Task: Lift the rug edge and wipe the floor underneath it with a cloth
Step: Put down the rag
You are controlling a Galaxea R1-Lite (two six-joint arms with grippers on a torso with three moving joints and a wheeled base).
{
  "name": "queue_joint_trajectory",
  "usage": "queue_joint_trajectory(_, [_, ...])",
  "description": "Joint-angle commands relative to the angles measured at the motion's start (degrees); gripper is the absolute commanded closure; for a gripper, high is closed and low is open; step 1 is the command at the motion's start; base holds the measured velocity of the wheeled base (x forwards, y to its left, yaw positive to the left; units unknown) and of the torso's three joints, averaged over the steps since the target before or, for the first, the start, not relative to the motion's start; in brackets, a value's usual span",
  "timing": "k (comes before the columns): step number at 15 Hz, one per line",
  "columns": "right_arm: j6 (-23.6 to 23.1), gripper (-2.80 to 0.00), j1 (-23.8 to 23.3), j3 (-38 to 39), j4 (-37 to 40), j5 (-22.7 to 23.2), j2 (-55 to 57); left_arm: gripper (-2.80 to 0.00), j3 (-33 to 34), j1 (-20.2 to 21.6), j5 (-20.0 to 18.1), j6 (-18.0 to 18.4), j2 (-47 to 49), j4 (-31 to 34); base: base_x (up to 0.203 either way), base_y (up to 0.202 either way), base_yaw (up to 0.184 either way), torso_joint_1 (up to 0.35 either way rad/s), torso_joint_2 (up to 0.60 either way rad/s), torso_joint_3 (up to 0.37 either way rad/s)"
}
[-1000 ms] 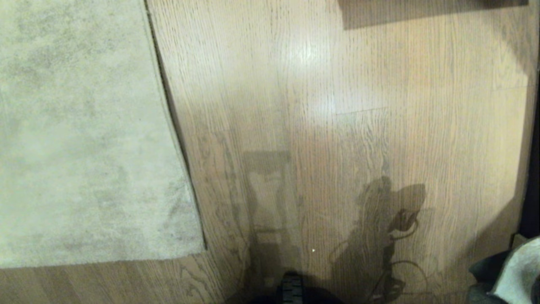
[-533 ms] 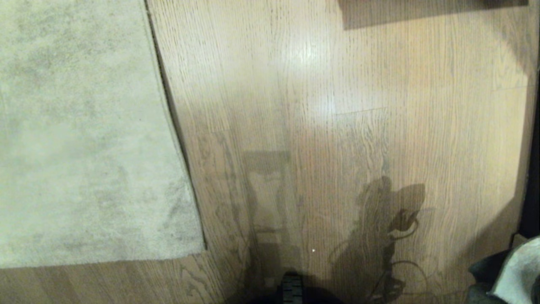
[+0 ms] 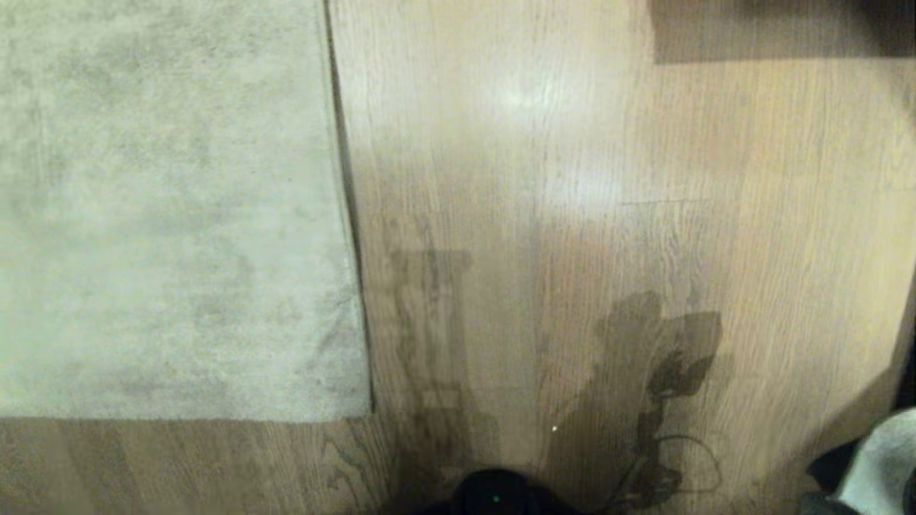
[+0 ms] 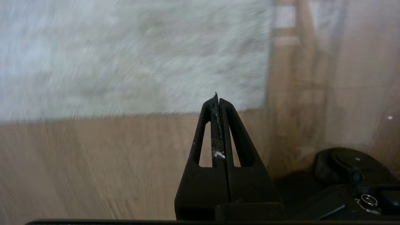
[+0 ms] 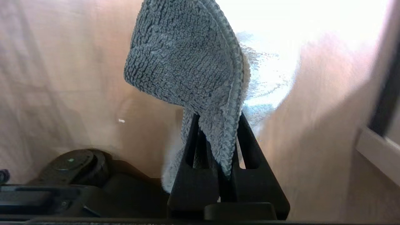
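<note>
Because the rug edge must be lifted before anything can be wiped, the relation that matters most is where this edge lies from the two arms. Seen from the head, the rug fills the left and far part of the scene, and its long straight edge runs from far to near, ending in a square corner at the near side, a little left of the middle. A second, shorter edge goes from this corner to the left. The rug lies flat on the floor, so the lifting is judged as not yet begun. The left gripper has its fingers pressed together and holds nothing; in its own wrist view the tips point toward the rug corner, which is ahead and near but not touched. The right gripper has its fingers narrow and clamped on the cloth, whose dark grey side hangs over them, with a pale side behind; this cloth also shows at the near right corner of the head view, well apart from the rug. The left arm therefore seems the nearer one for taking the edge, probably close to the corner, while the right arm would bring the cloth leftward to the uncovered floor. For a grasp, the left fingers would first need to open.
</note>
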Motion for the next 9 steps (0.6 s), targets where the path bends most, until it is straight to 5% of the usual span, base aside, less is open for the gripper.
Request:
queue_joint_trajectory(1, [0.2,0.0,0.05,0.0,-0.02,0.0,0.07,0.0,-0.01,0.0,-0.03,0.02,0.0,-0.05,-0.002,-0.005,0.125,0.001,0.0,0.007])
queue_joint_trajectory(9, [0.19,0.0,0.05,0.0,-0.02,0.0,0.07,0.0,-0.01,0.0,-0.03,0.02,0.0,-0.05,0.0,-0.001,0.012,0.0,0.0,0.0])
